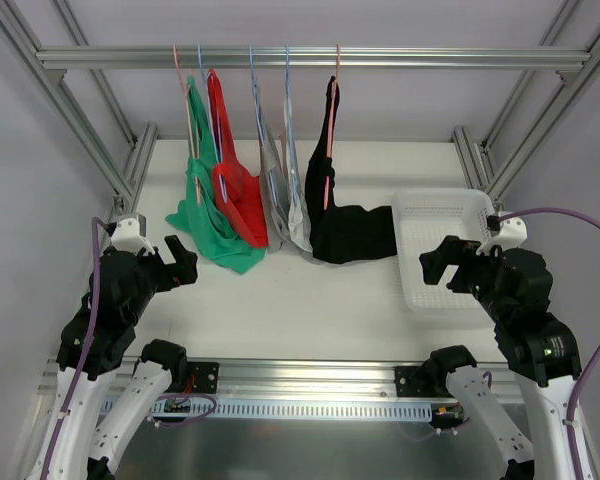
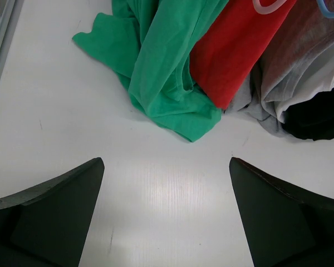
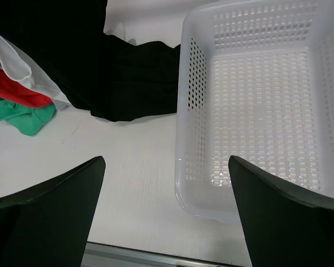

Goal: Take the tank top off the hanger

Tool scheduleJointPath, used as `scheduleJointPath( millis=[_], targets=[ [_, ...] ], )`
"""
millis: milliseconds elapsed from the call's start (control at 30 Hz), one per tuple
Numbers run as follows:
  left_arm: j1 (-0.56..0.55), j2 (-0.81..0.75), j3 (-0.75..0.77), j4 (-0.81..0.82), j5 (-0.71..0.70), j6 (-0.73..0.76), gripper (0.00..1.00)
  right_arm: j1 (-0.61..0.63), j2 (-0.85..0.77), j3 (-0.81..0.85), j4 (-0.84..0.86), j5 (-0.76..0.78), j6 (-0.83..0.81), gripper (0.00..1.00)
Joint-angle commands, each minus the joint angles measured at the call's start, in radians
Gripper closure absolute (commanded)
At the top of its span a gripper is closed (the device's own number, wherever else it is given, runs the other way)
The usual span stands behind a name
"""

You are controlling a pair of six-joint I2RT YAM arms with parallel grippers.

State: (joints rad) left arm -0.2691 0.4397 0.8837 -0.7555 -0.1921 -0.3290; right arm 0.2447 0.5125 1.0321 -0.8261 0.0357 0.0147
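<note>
Trailing onto the table point(image 1: 310, 300), tank tops point(image 1: 345, 235) hang — left gripper point(image 2: 166, 161) and right gripper point(image 3: 166, 160) splayed, empty.

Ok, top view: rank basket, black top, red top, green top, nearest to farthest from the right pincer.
1. basket, beside the right pincer
2. black top, left of the basket
3. red top, further left
4. green top, far left

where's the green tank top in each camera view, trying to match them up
Top external: the green tank top hangs leftmost on the rail, left of centre in the picture.
Left wrist: top centre, its hem crumpled in folds.
Right wrist: only a small corner at the left edge.
Shared landmark: the red tank top right beside it, visible in all three views.
</note>
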Motion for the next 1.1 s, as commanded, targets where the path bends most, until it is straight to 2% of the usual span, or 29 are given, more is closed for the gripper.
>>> scheduleJointPath(
  millis=[0, 133, 267, 367, 433, 500, 567, 633, 667, 733, 767, 867, 967, 1067],
  targets=[
    [-0.004, -0.004, -0.008, 0.012, -0.009, -0.008, 0.01, 0.004, 0.006, 0.002, 0.035, -0.004, 0.013, 0.01],
    [-0.005, -0.009, -0.009, 0.013, 0.0, -0.008, 0.01, 0.004, -0.005, -0.012, 0.077, -0.023, 0.016, 0.01],
    [-0.004, -0.006, -0.011, 0.015, 0.009, -0.008, 0.02, 0.005, 0.012, -0.032, 0.223, -0.193, 0.051, 0.01],
    [-0.004, -0.004, -0.012, 0.018, 0.019, -0.008, 0.01, 0.008, 0.147, 0.049, 0.31, -0.375, 0.12, 0.01],
    [-0.005, -0.006, -0.014, 0.019, 0.022, -0.007, 0.01, 0.054, 0.233, 0.165, 0.331, -0.387, 0.148, 0.0],
    [-0.005, -0.012, -0.017, 0.024, 0.029, -0.007, 0.01, 0.111, 0.372, 0.274, 0.303, -0.266, 0.119, 0.0],
    [-0.005, -0.015, -0.022, 0.027, 0.034, -0.005, 0.01, 0.182, 0.539, 0.477, 0.208, -0.135, 0.077, 0.0],
    [-0.005, -0.018, -0.023, 0.031, 0.036, -0.005, 0.01, 0.231, 0.651, 0.669, 0.145, -0.091, 0.059, 0.0],
    [-0.004, -0.019, -0.023, 0.03, 0.039, -0.004, 0.01, 0.246, 0.755, 0.727, 0.133, -0.042, 0.048, 0.0],
    [-0.004, -0.018, -0.025, 0.033, 0.042, -0.004, 0.01, 0.29, 0.855, 0.84, 0.096, 0.044, 0.042, 0.01],
    [-0.005, -0.021, -0.026, 0.033, 0.042, -0.004, 0.01, 0.303, 0.95, 0.952, 0.088, 0.1, 0.028, 0.03],
    [-0.004, -0.024, -0.028, 0.033, 0.04, -0.004, 0.01, 0.346, 1.079, 1.161, 0.045, 0.18, 0.008, 0.1],
    [-0.004, -0.03, -0.031, 0.033, 0.043, -0.004, 0.01, 0.384, 1.176, 1.247, 0.039, 0.265, -0.005, 0.15],
    [-0.004, -0.035, -0.032, 0.036, 0.045, -0.004, 0.01, 0.4, 1.242, 1.31, 0.042, 0.276, -0.005, 0.21]
  ],
)
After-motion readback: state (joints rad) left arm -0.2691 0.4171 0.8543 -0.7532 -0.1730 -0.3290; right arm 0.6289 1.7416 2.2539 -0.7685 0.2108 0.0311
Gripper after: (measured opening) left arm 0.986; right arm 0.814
